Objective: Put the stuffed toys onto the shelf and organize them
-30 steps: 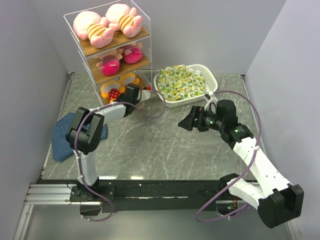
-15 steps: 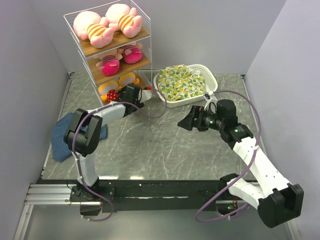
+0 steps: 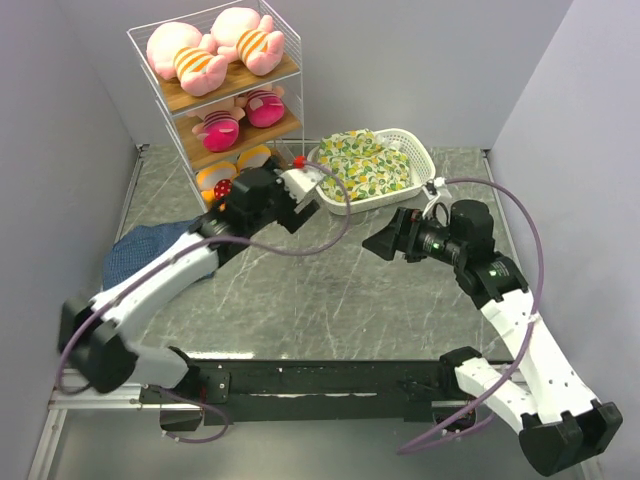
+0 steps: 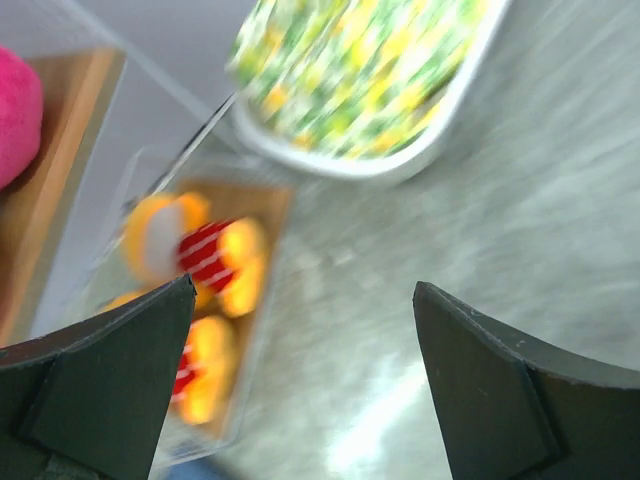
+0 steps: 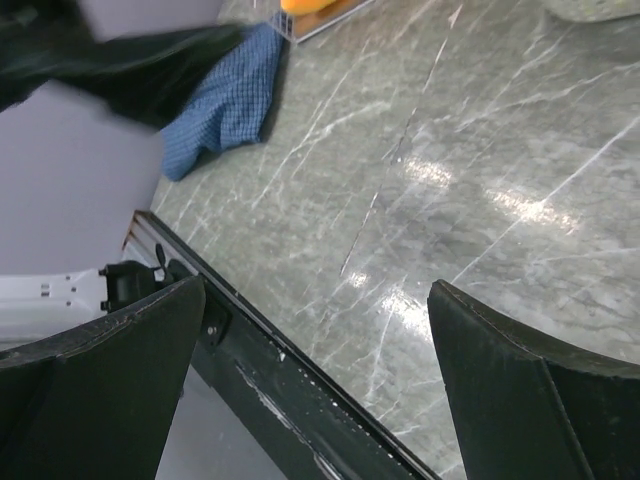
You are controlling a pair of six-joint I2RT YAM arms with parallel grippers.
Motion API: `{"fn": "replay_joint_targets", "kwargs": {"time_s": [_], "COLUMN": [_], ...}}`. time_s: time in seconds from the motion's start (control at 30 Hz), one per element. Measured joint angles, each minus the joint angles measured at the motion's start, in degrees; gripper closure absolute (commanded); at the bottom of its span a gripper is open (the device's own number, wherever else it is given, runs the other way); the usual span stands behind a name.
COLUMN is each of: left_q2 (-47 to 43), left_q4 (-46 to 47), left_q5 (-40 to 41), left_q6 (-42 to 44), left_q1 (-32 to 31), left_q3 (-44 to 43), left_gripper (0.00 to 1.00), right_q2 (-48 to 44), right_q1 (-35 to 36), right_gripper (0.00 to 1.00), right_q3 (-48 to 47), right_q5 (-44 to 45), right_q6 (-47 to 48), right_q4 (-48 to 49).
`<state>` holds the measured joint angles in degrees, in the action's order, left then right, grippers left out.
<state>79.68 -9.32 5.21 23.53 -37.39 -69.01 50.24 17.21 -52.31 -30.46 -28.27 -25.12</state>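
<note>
Top external shows the shelf (image 3: 285,72) with all six toys on it: two pigs (image 3: 185,55) on its top board, two dolls (image 3: 262,108) on the middle one, and two orange animals (image 3: 215,180) on the bottom. The task looks all but done. In the left wrist view, the left end effector (image 4: 302,300) is released, its dark fingers spread with nothing between them. It sits just beside the shelf's lower right corner, between the shelf and the basket (image 3: 425,165). The right end effector (image 5: 318,300) is also spread and empty, hanging over the bare table (image 3: 320,290) well right of the shelf. The main risk is probably the left arm. The shelf is thin white wire and light wooden boards, so a careless swing could hook the mesh or nudge a leg. That could rock the tall frame, and the round, soft pigs might roll off the top board. The left arm's looping cable passes close to the shelf's right side and could snag there. The basket right of the shelf is rigid white lattice and holds a crumpled yellow-green bundle (image 3: 365,165). It could be shoved too. The table is smooth, glossy grey marble, so things would likely slide on it. A limp blue checked cloth (image 3: 150,250) lies in front of the shelf.
</note>
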Motion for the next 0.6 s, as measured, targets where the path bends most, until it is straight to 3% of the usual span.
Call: {"fn": "replay_joint_targets", "kwargs": {"time_s": [0.33,0.6], "left_q2": [-27.9,-37.2], "left_q4": [8.6,8.0], "left_q5": [-17.2,-21.3], "left_q6": [-33.7,-52.5], "left_q1": [0.2,0.2], "left_q3": [15.9,25.0], "left_gripper": [0.04,0.03], "right_q2": [-7.2,-12.7], "right_q1": [0.0,0.0], "right_gripper": [0.00,0.00], "right_q3": [-2.6,-2.0], "right_q5": [5.9,8.7], "right_q6": [-2.0,-2.4], "right_q4": [-4.2,-4.3]}}
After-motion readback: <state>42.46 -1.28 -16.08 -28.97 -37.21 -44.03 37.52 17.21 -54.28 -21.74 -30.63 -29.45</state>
